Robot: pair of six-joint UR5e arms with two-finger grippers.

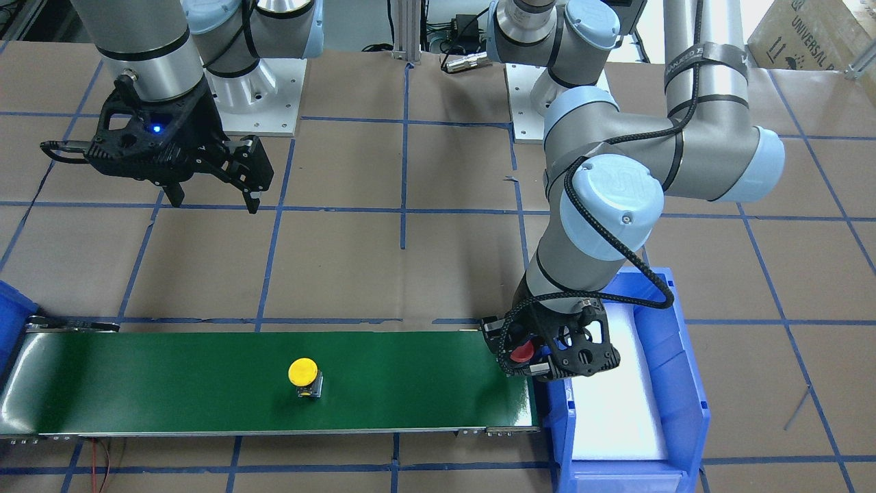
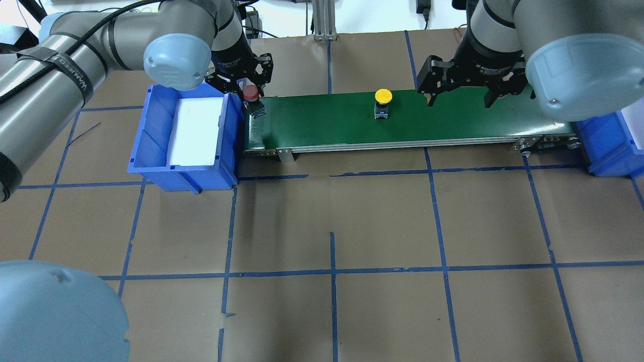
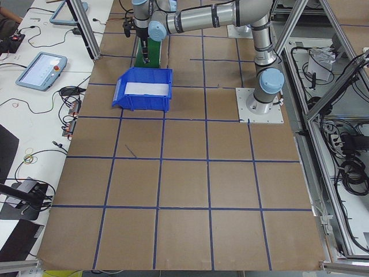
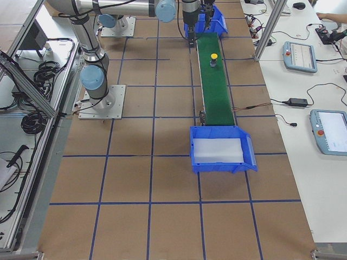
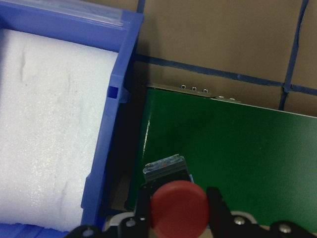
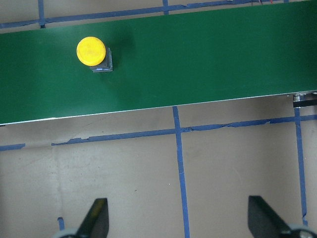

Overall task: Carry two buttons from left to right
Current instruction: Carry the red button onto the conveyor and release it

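The red button (image 1: pixel 523 352) sits between the fingers of my left gripper (image 1: pixel 525 356), which is shut on it at the green conveyor belt's (image 1: pixel 171 383) end beside the blue bin. In the left wrist view the red cap (image 5: pixel 179 208) is between both fingers, its body just above the belt (image 5: pixel 237 148). It also shows in the overhead view (image 2: pixel 250 92). The yellow button (image 1: pixel 303 373) stands upright on the belt near its middle, and shows in the overhead view (image 2: pixel 383 96) and the right wrist view (image 6: pixel 91 51). My right gripper (image 1: pixel 212 195) is open and empty over the table, behind the belt.
A blue bin (image 1: pixel 660 329) lined with white foam stands at the belt's end by my left gripper, seen in the overhead view too (image 2: pixel 151 130). A second blue bin (image 2: pixel 609 146) stands at the belt's other end. Blue tape lines grid the brown table.
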